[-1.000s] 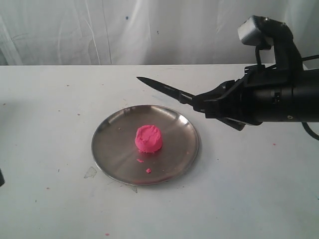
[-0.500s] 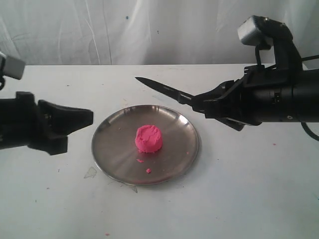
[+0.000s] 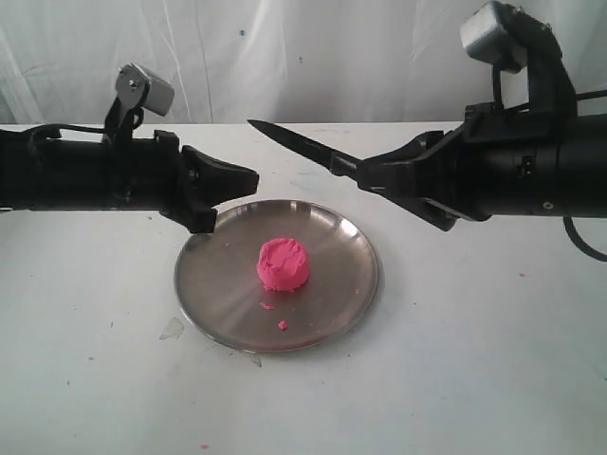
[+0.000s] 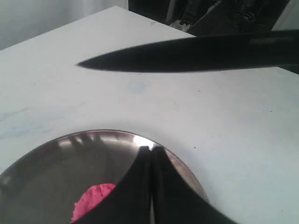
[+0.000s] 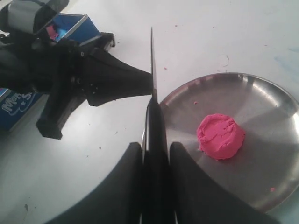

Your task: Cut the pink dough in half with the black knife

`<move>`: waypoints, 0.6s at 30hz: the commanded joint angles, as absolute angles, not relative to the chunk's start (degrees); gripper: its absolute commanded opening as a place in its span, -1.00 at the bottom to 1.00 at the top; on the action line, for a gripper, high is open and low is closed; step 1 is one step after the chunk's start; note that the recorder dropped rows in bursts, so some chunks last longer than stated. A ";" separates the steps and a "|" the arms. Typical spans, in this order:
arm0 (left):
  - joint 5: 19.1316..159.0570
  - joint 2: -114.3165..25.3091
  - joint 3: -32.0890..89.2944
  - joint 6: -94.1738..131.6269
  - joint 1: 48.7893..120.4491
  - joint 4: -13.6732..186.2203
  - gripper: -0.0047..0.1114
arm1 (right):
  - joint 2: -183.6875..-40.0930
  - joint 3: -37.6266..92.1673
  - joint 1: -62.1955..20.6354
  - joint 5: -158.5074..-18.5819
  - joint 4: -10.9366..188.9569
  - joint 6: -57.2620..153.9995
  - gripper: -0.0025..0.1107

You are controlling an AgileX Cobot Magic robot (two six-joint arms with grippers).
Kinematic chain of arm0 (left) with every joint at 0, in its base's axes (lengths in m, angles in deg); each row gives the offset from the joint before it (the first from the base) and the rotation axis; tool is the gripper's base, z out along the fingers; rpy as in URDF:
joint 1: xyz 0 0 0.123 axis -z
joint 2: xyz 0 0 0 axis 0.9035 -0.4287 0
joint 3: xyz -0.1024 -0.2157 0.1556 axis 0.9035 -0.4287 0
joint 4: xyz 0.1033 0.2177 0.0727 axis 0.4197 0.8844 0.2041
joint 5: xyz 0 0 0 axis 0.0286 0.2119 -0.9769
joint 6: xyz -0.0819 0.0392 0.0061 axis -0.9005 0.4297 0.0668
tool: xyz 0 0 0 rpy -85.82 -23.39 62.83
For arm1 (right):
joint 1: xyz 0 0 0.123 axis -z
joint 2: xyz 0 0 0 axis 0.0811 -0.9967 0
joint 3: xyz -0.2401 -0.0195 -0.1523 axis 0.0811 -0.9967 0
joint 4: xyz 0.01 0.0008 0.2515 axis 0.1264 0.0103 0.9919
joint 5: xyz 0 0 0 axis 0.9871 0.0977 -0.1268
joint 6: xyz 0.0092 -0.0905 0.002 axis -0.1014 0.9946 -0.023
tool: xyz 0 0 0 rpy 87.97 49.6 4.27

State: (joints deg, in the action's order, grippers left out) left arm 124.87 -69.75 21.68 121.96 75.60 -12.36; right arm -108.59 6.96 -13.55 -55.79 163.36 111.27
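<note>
My right gripper (image 3: 365, 176) is clamped on the handle of the slim black pointed knife (image 3: 302, 145). Its long axis runs out toward the left arm, raised over the far rim of the round steel plate (image 3: 213, 284). The small rounded lump of bright pink dough (image 3: 283, 263) sits whole at the plate's middle, lower than the blade and to its near side rather than under it, so I judge the edge must shift across before coming down. My left gripper (image 3: 250, 177) is closed on nothing, hovering by the plate's left rim near the knife tip.
</note>
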 commanded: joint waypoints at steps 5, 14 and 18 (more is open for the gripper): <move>119.52 -73.03 27.62 123.11 83.53 -13.67 -0.92 | -110.30 8.28 -13.60 -54.13 164.10 111.97 -0.86; 118.39 -73.03 30.30 122.43 84.21 -13.67 -0.92 | -110.57 8.28 -13.60 -54.28 163.77 111.97 -0.86; 118.64 -73.03 30.28 122.43 84.21 -13.67 -0.92 | -110.98 8.28 -13.60 -53.87 163.65 111.97 -0.86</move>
